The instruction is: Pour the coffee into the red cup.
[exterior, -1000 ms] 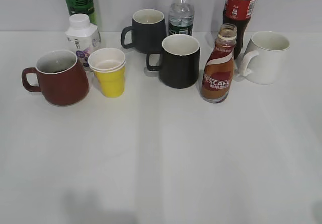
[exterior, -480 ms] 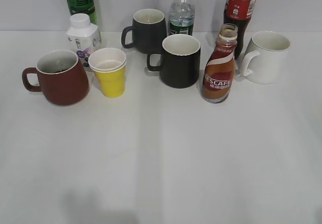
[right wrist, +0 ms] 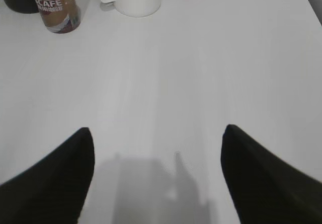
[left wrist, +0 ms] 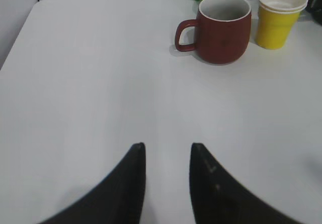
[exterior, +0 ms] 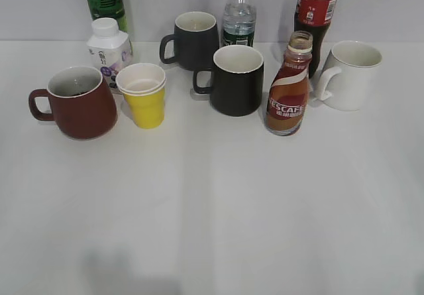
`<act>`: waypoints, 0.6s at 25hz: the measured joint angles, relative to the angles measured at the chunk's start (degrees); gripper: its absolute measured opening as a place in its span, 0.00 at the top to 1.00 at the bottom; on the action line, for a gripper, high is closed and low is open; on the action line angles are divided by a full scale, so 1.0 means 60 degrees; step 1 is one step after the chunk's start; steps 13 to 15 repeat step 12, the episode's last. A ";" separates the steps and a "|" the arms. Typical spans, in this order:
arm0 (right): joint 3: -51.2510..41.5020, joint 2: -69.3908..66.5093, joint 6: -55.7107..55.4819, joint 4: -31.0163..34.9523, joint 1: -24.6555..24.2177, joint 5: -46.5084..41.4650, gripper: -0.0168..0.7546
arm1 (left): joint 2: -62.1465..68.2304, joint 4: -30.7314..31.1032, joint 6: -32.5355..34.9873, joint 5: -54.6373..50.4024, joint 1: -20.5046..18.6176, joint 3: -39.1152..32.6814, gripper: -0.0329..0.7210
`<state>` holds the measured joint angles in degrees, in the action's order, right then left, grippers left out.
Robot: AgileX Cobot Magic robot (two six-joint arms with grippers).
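The coffee point(exterior: 288, 93) is a small brown Nescafe bottle without a cap, standing upright right of centre; its lower part shows in the right wrist view point(right wrist: 56, 10). The red cup point(exterior: 76, 103) stands at the left with its handle to the left, and shows in the left wrist view point(left wrist: 221, 26). My left gripper point(left wrist: 167, 146) is open and empty over bare table, well short of the red cup. My right gripper point(right wrist: 157, 131) is wide open and empty, well short of the coffee. Neither gripper shows in the exterior view.
A yellow paper cup point(exterior: 144, 96) stands right of the red cup. A black mug point(exterior: 235, 79) stands left of the coffee, a dark mug point(exterior: 194, 40) behind it, a white mug point(exterior: 351, 75) to the right. A cola bottle point(exterior: 314, 16), water bottle point(exterior: 238, 13), green bottle point(exterior: 105, 0) and white bottle point(exterior: 108, 50) stand behind.
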<state>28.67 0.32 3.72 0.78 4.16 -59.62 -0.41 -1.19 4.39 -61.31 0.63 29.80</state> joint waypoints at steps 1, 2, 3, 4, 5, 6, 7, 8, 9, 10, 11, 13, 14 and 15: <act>0.0000 0.0010 0.0000 0.0000 0.0000 0.0000 0.22 | 0.0000 0.0000 0.0000 0.0000 0.0000 0.0000 0.64; 0.0000 0.0010 0.0000 0.0000 0.0000 0.0000 0.22 | 0.0000 0.0000 0.0000 0.0000 0.0000 0.0000 0.64; 0.0000 0.0018 0.0000 0.0000 0.0000 0.0000 0.22 | 0.0000 0.0000 0.0000 0.0000 0.0000 0.0000 0.64; 0.0000 0.0019 0.0000 0.0000 0.0000 0.0000 0.22 | 0.0000 0.0000 0.0000 0.0000 0.0000 0.0000 0.64; 0.0000 0.0028 0.0000 0.0000 0.0000 0.0000 0.22 | 0.0000 0.0000 0.0000 0.0000 0.0000 0.0000 0.64; 0.0000 0.0028 0.0000 0.0000 0.0000 0.0000 0.22 | 0.0000 0.0000 0.0000 0.0000 0.0000 0.0000 0.64; 0.0000 0.0028 0.0000 0.0000 0.0000 0.0000 0.22 | 0.0000 0.0000 0.0000 0.0000 0.0000 0.0000 0.64; 0.0000 0.0028 0.0000 0.0000 0.0000 0.0000 0.22 | 0.0000 0.0000 0.0000 0.0000 0.0000 0.0000 0.64; 0.0000 0.0028 0.0000 0.0000 0.0000 0.0000 0.22 | 0.0000 0.0000 0.0000 0.0000 0.0000 0.0000 0.64; 0.0000 0.0028 0.0000 0.0000 0.0000 0.0000 0.22 | 0.0000 0.0000 0.0000 0.0000 0.0000 0.0000 0.64; 0.0000 0.0028 0.0000 0.0000 0.0000 0.0000 0.22 | 0.0000 0.0000 0.0000 0.0000 0.0000 0.0000 0.64; 0.0000 0.0028 0.0000 0.0000 0.0000 0.0000 0.22 | 0.0000 0.0000 0.0000 0.0000 0.0000 0.0000 0.64; 0.0000 0.0028 0.0000 0.0000 0.0000 0.0000 0.22 | 0.0000 0.0000 0.0000 0.0000 0.0000 0.0000 0.64; 0.0000 0.0028 0.0000 0.0000 0.0000 0.0000 0.22 | 0.0000 0.0000 0.0000 0.0000 0.0000 0.0000 0.64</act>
